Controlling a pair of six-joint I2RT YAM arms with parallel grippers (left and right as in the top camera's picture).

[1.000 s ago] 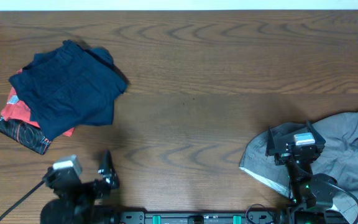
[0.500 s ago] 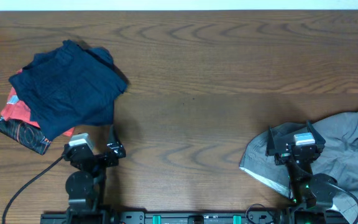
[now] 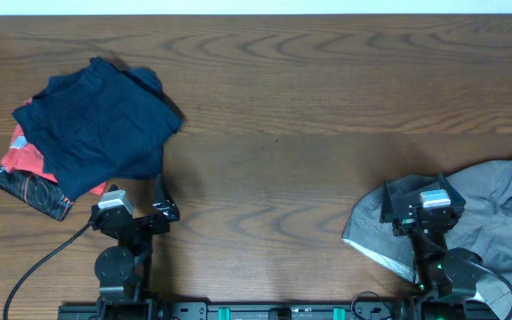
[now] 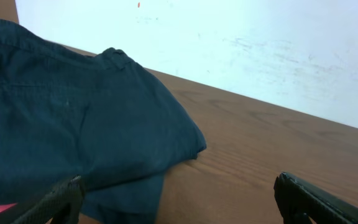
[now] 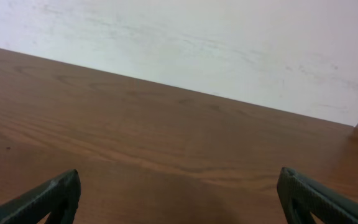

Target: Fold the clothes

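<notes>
A folded dark blue garment (image 3: 96, 124) lies at the left of the table on top of a red garment (image 3: 23, 156) and a dark patterned one (image 3: 34, 196). It fills the left of the left wrist view (image 4: 73, 124). A crumpled grey garment (image 3: 487, 213) lies at the front right. My left gripper (image 3: 140, 213) is open and empty, just in front of the blue pile's near edge (image 4: 179, 202). My right gripper (image 3: 420, 204) is open and empty above the grey garment's left part; its wrist view shows only bare wood between the fingers (image 5: 179, 199).
The brown wooden table (image 3: 309, 133) runs to a white wall at the back (image 5: 229, 37). A black cable (image 3: 34, 267) trails from the left arm at the front left.
My left arm swung up from the front edge toward the blue pile, then settled there. The right arm and the garments have not moved.
</notes>
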